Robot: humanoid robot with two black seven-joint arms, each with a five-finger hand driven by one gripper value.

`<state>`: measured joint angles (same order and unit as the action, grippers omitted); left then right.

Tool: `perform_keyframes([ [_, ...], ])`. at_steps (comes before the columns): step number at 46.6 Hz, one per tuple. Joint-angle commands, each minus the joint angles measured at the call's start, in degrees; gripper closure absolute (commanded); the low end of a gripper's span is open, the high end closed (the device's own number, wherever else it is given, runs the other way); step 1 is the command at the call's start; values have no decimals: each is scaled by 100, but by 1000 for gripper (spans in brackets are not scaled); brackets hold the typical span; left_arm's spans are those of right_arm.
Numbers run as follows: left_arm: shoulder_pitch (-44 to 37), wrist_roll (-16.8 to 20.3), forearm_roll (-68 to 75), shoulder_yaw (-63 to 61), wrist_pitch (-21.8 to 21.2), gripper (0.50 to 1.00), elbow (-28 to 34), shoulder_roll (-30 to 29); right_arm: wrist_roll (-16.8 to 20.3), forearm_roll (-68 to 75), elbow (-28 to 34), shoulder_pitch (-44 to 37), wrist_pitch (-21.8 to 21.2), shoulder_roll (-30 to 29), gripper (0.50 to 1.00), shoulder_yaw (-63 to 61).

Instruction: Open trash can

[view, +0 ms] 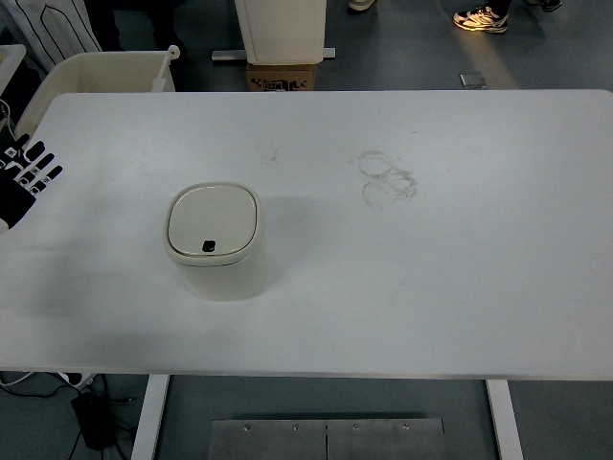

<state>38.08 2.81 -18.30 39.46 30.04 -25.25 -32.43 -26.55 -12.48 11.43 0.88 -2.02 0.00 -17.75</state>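
**Trash can shut, left of table centre**

Trash can [215, 240] upright on white table [460, 287], cream-coloured, lid [213, 219] down flat, small dark button at its near edge. Left hand [23, 177] at table's left edge, black with white joint marks, fingers spread straight, holding nothing, well apart from can. Faint ring stains [387, 177] toward table's far middle.

Nothing here reads clearly; the cardboard box [283, 77] on the floor beyond the desk [460, 287] carries print too blurred to decipher.
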Motion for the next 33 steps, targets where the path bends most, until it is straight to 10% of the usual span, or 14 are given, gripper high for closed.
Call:
perform_keyframes([
  [1,7,1,2,0,-60,500,-6,-9,0,0,-1,0,0,0,509,0],
  [33,86,-26,28,0,-33,500,-15,-106,0,0,-1,0,0,0,509,0],
])
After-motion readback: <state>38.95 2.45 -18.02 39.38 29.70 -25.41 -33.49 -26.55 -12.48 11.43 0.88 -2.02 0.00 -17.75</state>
